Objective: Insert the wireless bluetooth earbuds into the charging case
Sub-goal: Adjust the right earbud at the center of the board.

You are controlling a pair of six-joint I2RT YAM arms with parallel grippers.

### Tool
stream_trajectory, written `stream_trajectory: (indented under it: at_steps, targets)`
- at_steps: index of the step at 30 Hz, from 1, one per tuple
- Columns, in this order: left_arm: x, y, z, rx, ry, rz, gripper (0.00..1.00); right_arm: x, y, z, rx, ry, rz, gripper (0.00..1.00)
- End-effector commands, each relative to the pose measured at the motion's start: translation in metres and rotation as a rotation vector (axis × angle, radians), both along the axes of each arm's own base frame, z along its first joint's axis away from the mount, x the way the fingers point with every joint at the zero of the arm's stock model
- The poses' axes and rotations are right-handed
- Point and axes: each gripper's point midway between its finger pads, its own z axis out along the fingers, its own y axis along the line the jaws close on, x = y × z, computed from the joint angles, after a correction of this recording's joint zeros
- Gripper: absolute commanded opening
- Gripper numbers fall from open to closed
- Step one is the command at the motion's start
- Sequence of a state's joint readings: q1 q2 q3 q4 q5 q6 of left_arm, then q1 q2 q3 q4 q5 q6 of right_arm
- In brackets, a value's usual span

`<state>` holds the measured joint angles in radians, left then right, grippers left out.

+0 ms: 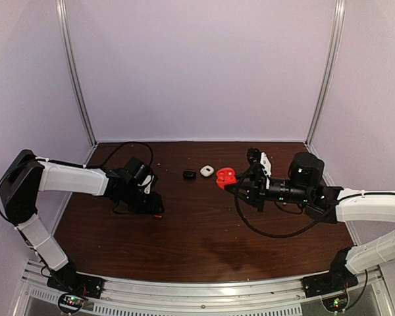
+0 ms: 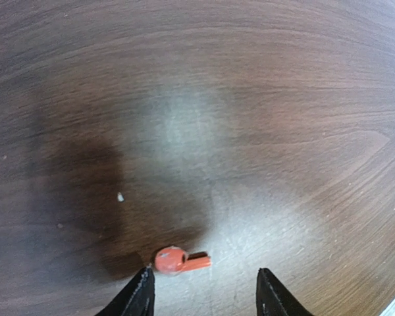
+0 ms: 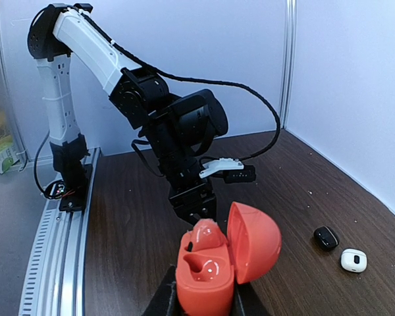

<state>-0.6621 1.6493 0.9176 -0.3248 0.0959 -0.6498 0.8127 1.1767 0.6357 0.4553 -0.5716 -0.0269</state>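
Observation:
A red earbud (image 2: 178, 260) lies on its side on the wooden table, stem pointing right, just ahead of my left gripper (image 2: 204, 293). That gripper is open, and the bud rests close to its left fingertip (image 2: 141, 293) without being held. In the top view the same earbud (image 1: 158, 215) shows as a red speck under the left gripper (image 1: 151, 205). My right gripper (image 3: 204, 304) is shut on the red charging case (image 3: 207, 276), lifted above the table with its lid (image 3: 253, 240) swung open. A second red earbud (image 3: 207, 234) appears seated in the far socket. The near socket is bare.
A small black case (image 1: 189, 174) and a white case (image 1: 207, 170) lie closed at mid-table, near the back; they also show in the right wrist view as the black case (image 3: 326, 237) and white case (image 3: 353, 260). The left arm (image 3: 184, 131) stands opposite the held case. White walls enclose the table.

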Motion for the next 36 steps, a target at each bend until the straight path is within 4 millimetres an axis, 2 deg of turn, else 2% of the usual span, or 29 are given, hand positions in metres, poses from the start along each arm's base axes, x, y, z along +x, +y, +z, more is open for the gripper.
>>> stream_trajectory:
  at_steps: [1, 5, 12, 18, 22, 32, 36]
  targets:
    - [0.005, -0.017, -0.003, -0.061, -0.011, -0.017, 0.54, 0.004, 0.002, 0.011, 0.013, -0.016, -0.003, 0.0]
    - [0.006, -0.021, -0.008, -0.065, -0.003, -0.02, 0.53, 0.004, 0.001, 0.012, 0.014, -0.018, -0.004, 0.0]
    - [0.011, -0.034, -0.004, -0.072, -0.031, -0.055, 0.53, 0.004, 0.002, 0.009, 0.01, -0.014, -0.002, 0.0]
    - [0.006, -0.045, -0.004, -0.082, -0.029, -0.126, 0.42, 0.004, 0.0, 0.01, 0.008, -0.018, -0.007, 0.0]
    - [0.006, -0.053, 0.002, -0.076, -0.052, -0.191, 0.4, 0.003, 0.001, 0.009, 0.007, -0.015, -0.003, 0.0]
    - [0.006, -0.028, 0.001, 0.144, -0.039, -0.27, 0.37, 0.003, 0.0, 0.011, 0.007, -0.016, -0.006, 0.0]
    - [-0.003, -0.029, -0.006, 0.192, -0.004, -0.307, 0.35, 0.004, 0.002, 0.011, 0.006, -0.014, -0.002, 0.0]
